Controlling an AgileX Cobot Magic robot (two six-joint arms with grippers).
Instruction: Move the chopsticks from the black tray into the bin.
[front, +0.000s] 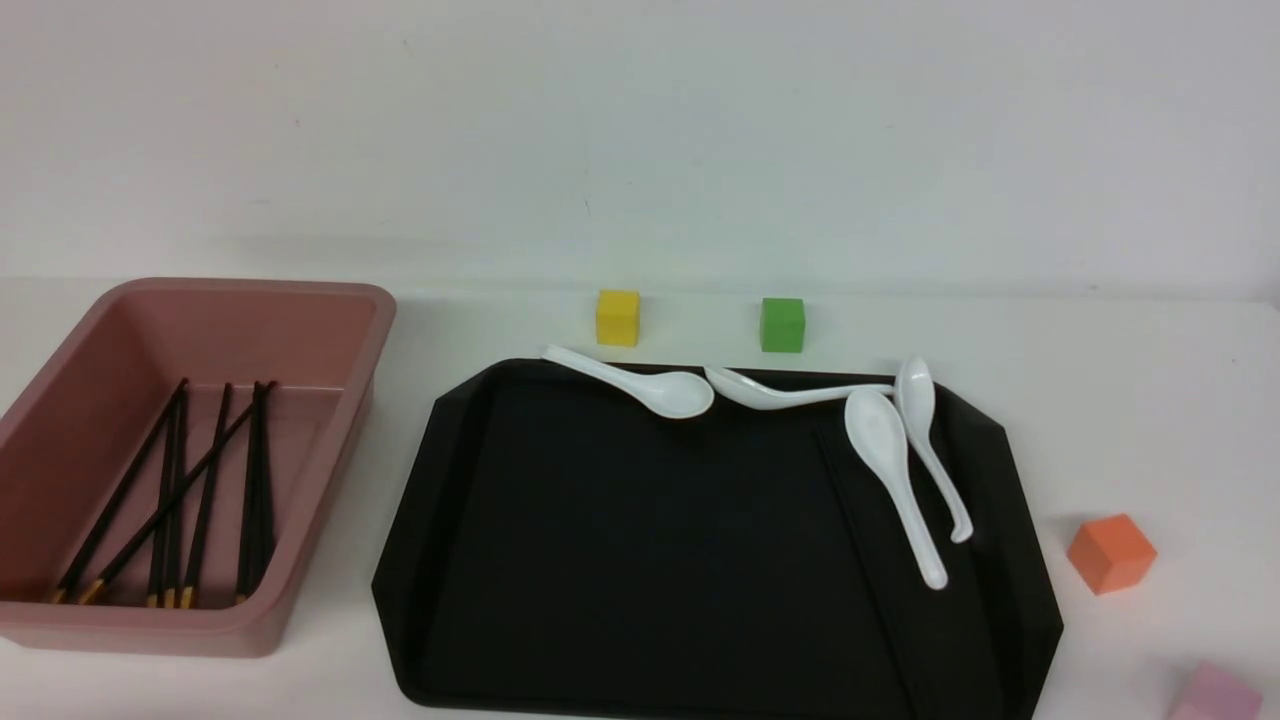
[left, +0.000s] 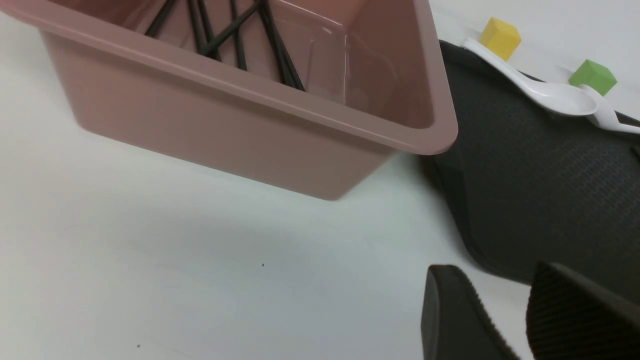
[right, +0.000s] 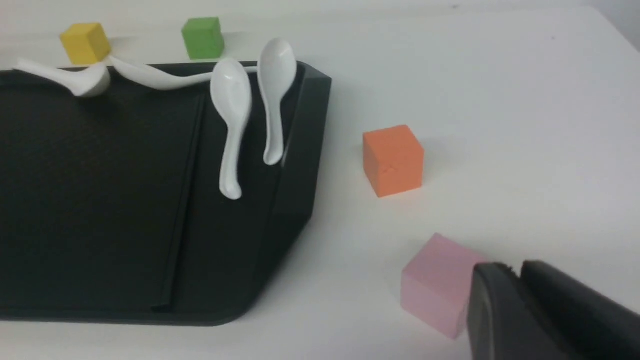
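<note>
Chopsticks (front: 170, 500) lie bundled in the bin (front: 330, 300) at left, and only spoons lie on the black tray (front: 600, 520); left gripper (left: 520, 320) parted and empty, right gripper (right: 517, 295) nearly closed, holding nothing.

- Neither arm shows in the front view.
- The left gripper (left: 505, 320) shows only in its own wrist view, at about 5 o'clock in that picture. Two dark ribbed fingers (left: 450, 315) stand apart with a clear gap between them, holding nothing.
- The right gripper (right: 517, 300) shows only in its own wrist view, at about 4 o'clock. Its dark fingers (right: 492, 315) lie nearly together, only a thin seam between them, and nothing is seen held.
</note>
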